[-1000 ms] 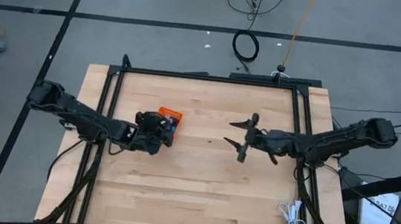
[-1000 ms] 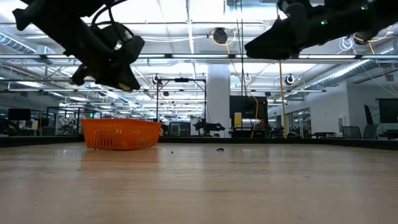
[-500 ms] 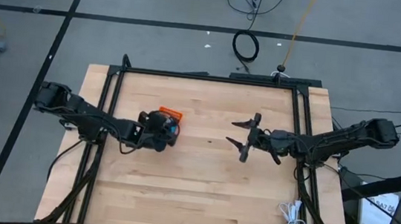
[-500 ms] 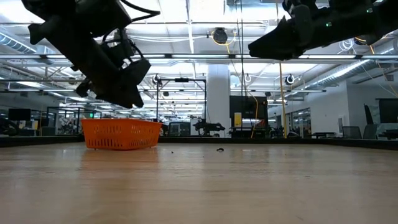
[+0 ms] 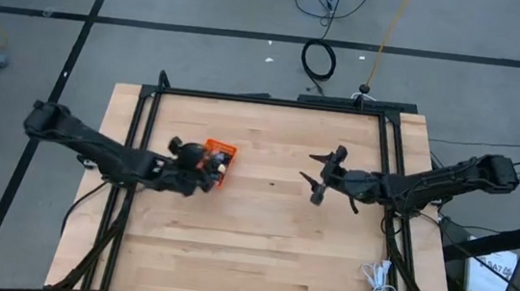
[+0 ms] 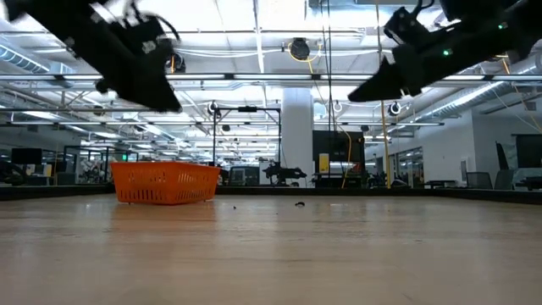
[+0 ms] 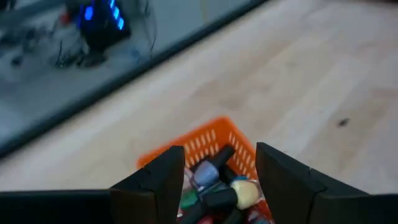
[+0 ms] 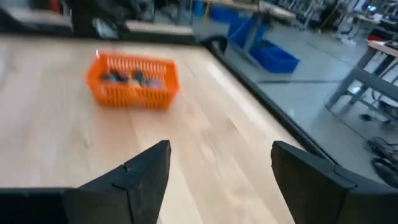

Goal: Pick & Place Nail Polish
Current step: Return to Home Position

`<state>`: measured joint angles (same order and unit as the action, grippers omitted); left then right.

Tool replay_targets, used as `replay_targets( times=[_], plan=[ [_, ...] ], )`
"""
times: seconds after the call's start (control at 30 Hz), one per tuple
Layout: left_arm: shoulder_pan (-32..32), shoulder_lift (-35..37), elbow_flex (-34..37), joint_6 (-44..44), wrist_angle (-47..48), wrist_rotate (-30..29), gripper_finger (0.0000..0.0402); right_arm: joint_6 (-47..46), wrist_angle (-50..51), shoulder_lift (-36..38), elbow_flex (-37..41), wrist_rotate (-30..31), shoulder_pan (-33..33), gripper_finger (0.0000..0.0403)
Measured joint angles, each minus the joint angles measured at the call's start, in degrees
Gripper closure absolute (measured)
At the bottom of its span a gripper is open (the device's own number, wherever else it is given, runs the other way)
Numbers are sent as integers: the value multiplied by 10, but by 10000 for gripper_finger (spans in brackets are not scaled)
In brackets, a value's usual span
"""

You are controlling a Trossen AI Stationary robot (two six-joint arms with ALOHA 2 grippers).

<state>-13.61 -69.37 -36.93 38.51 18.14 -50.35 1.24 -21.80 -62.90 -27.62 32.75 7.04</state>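
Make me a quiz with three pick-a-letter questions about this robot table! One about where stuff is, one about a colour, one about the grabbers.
1. Where are the nail polish bottles? A on the floor; B in the basket; C lying beside the basket.
2. What colour is the basket? A blue; B green; C orange.
3. The left gripper, hovering over the basket, and the right gripper, far from it, are: A open and empty; B shut on bottles; C shut on the basket.

Answers: B, the bottles lie heaped inside it; C, its mesh is orange; A, both wrist views show spread fingers holding nothing.
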Motion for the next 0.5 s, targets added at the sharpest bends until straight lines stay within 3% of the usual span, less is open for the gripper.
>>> replay_targets(
  times=[0.13, 0.33, 0.5],
  plan=[
    [-57, 98, 3, 37, 123, -37, 206, -8, 43, 31, 17, -51, 14, 140],
    [-177, 189, 114, 179, 146, -202, 206, -11, -61, 119, 113, -121, 17, 140],
    [-247, 250, 211, 252, 116, -197, 206, -35, -37, 224, 160, -123, 15, 140]
  ],
)
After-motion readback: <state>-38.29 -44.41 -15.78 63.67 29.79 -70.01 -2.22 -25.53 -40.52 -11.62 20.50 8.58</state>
